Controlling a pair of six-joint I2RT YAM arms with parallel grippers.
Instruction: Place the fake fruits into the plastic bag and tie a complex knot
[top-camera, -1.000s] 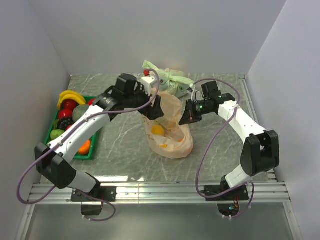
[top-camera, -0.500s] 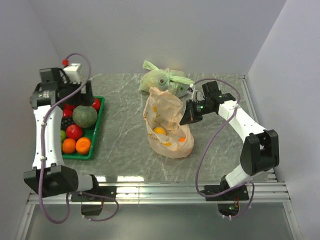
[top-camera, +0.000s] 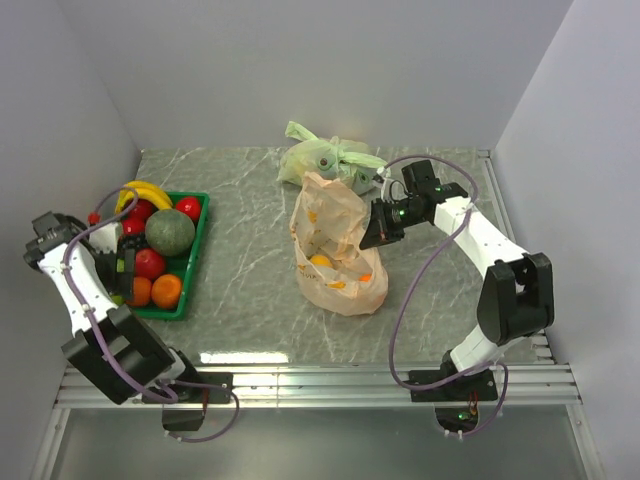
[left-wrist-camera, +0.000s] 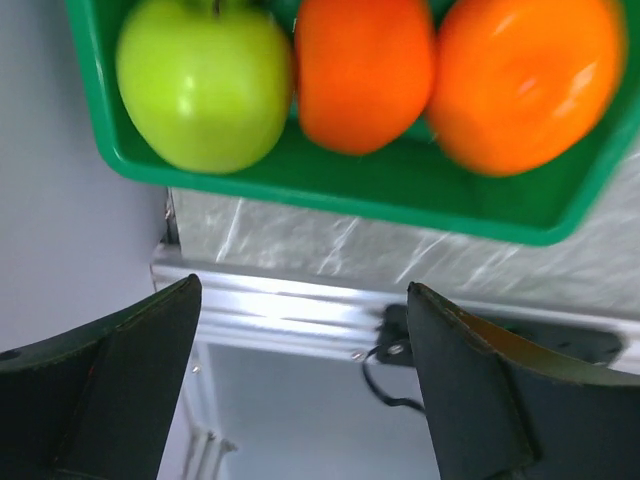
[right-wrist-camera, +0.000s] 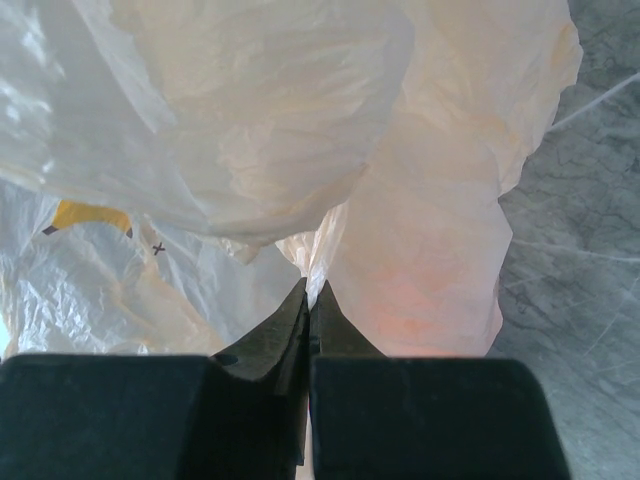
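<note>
The peach-orange plastic bag (top-camera: 335, 245) stands open mid-table with orange fruits (top-camera: 318, 262) showing through it. My right gripper (top-camera: 376, 234) is shut on the bag's right edge; in the right wrist view the jaws (right-wrist-camera: 310, 292) pinch a fold of the film (right-wrist-camera: 400, 200). My left gripper (top-camera: 122, 272) is open and empty at the left near side of the green tray (top-camera: 202, 232). The left wrist view (left-wrist-camera: 300, 295) shows a green apple (left-wrist-camera: 205, 85) and two oranges (left-wrist-camera: 365, 70) in that tray. A banana (top-camera: 142, 190), red fruits (top-camera: 150, 263) and oranges (top-camera: 166, 290) also lie there. No knot shows.
A large dark green melon-like ball (top-camera: 170, 232) sits in the tray. A knotted pale green bag (top-camera: 325, 160) lies behind the peach bag. The left wall is close to my left arm. The table's near aluminium rail (left-wrist-camera: 300, 310) is just beyond the tray.
My left arm left the bag's mouth, swung over to the far left, then came down beside the tray's near left side. The right gripper kept its hold on the bag.
</note>
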